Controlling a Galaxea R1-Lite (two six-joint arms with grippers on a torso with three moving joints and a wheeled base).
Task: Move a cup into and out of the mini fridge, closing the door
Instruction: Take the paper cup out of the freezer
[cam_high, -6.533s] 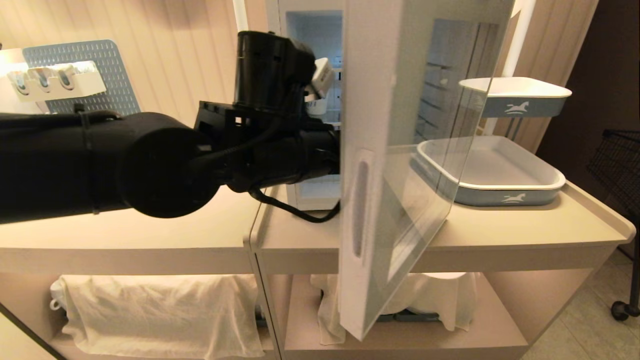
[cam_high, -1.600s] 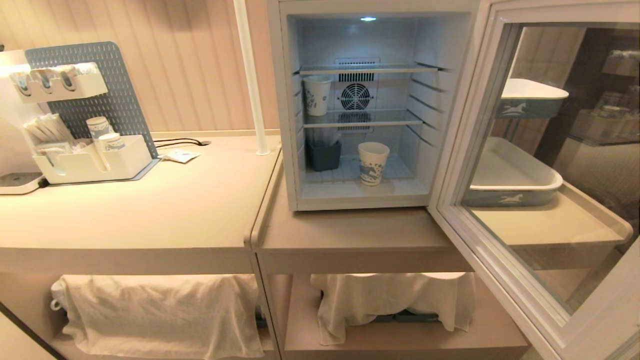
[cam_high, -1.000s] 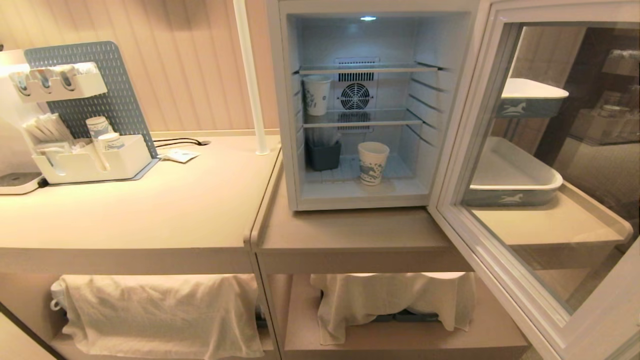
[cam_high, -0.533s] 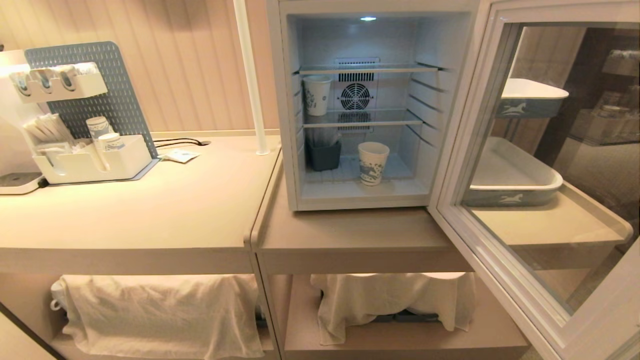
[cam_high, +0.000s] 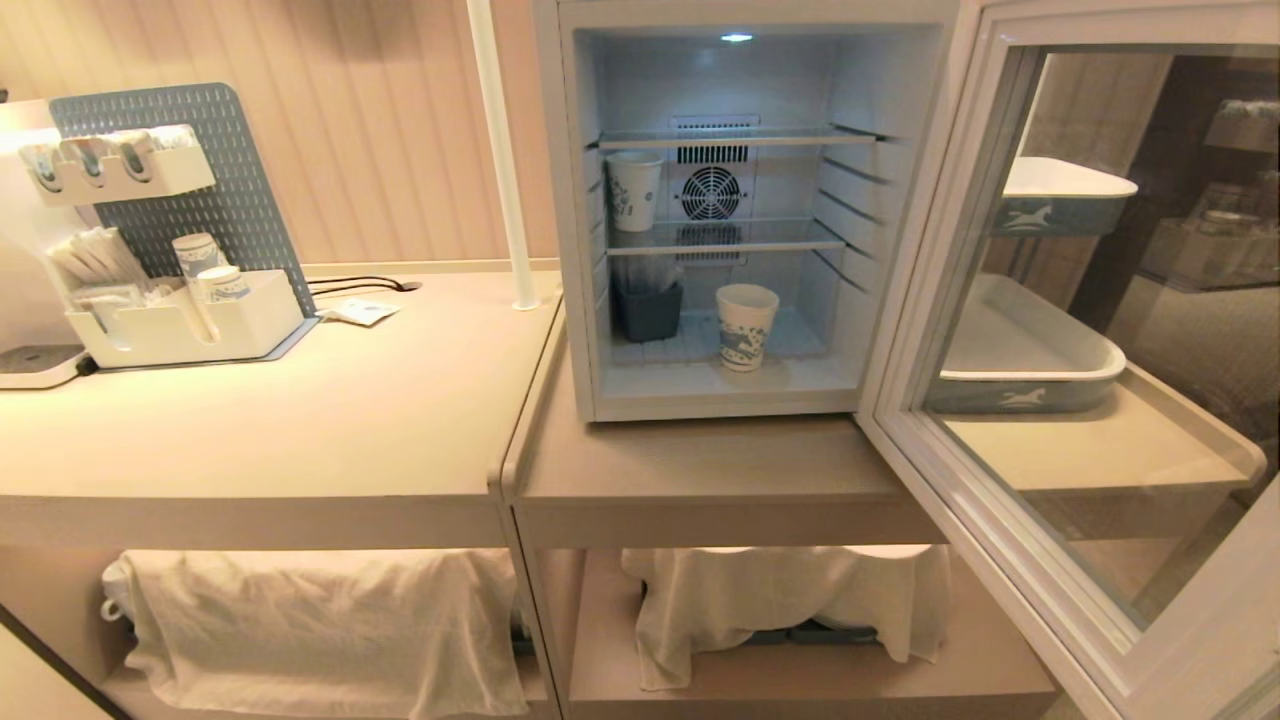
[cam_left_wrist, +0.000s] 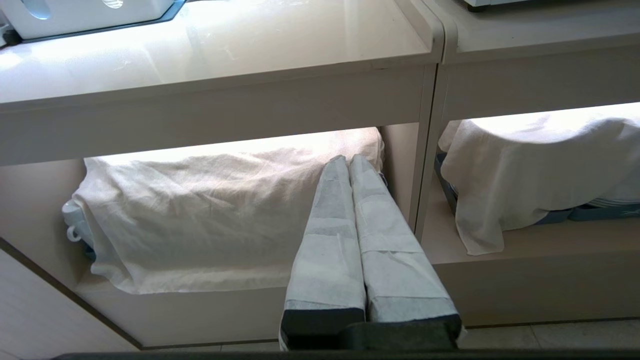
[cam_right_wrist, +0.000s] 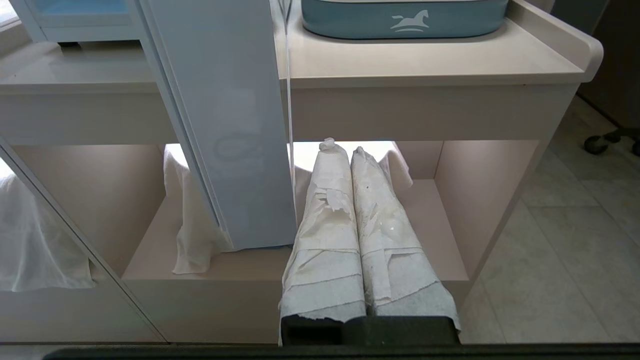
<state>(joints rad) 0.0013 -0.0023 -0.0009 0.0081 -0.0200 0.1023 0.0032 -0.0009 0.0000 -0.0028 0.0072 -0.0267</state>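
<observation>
The mini fridge (cam_high: 572, 200) stands open on the right counter, its light on. The cup (cam_high: 746, 325), white with a blue pattern low on its side, stands upright on the fridge floor. The door (cam_high: 1000, 545) is swung wide to the right; its pale outer face (cam_right_wrist: 225, 125) also shows in the right wrist view. Neither arm is in the head view. My left gripper (cam_left_wrist: 347, 157) hangs shut and empty in front of the lower left shelf. My right gripper (cam_right_wrist: 345, 147) hangs shut and empty beside the door's lower edge.
A second paper cup (cam_high: 634, 190) sits on the middle shelf, and a dark container (cam_high: 647, 308) stands left of the cup. An organiser (cam_high: 180, 325) with stacked cups is at far left. A white pole (cam_high: 500, 150) rises beside the fridge. Blue-and-white trays (cam_high: 1020, 385) lie behind the door.
Nothing has shifted over the last second. Several seconds back my left arm reached into the fridge; it is now out of the head view, and the door stands wider open.
</observation>
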